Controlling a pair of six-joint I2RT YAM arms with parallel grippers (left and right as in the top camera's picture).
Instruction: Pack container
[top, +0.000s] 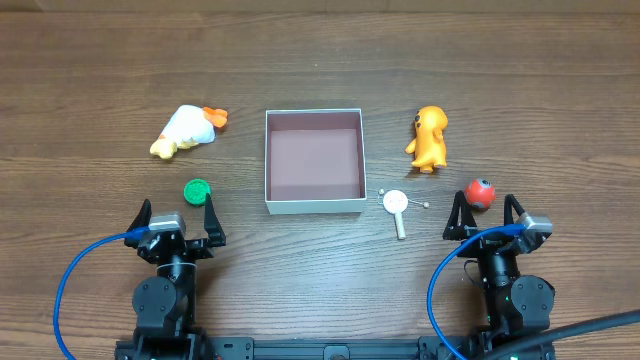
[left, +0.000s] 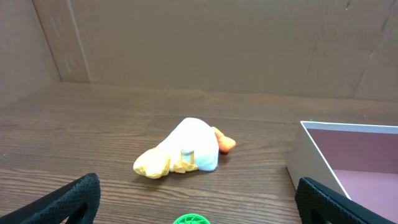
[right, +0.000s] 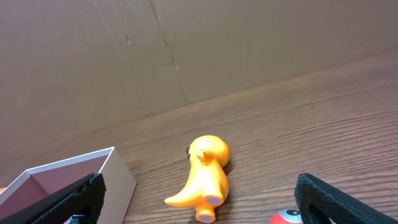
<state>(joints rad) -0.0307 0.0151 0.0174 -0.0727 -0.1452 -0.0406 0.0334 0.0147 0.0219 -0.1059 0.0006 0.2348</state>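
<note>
Since both claws stand wide open with nothing between their fingers, no packing has begun. The left claw (top: 178, 213) waits by the near edge of the desk towards its left side, and the right claw (top: 485, 210) by the near edge towards the right.

The box (top: 315, 206) lies flat about midway between the left and right edges, open side up, its pink floor bare. Around it lie the toys: a white and yellow duck (top: 185, 130) towards the far left corner, a green cap (top: 197, 190) just ahead of the left claw, an orange figure (top: 430, 138) on the right, a red ball (top: 480, 192) close in front of the right claw, and a small white piece with a stick (top: 397, 205) just beside the box's near right corner.

Judging by its thin white walls, the box is probably light card, stiff enough to stand yet easy to dent or bend. Being so light, it would likely slide on the wood if a toy or finger nudges a wall. If it must be steadied or moved, the best hold seems to be a pinch over one wall, one finger inside and one outside, near a corner where the card is stiffest. A gentle squeeze should do; a hard one could crease the wall.
</note>
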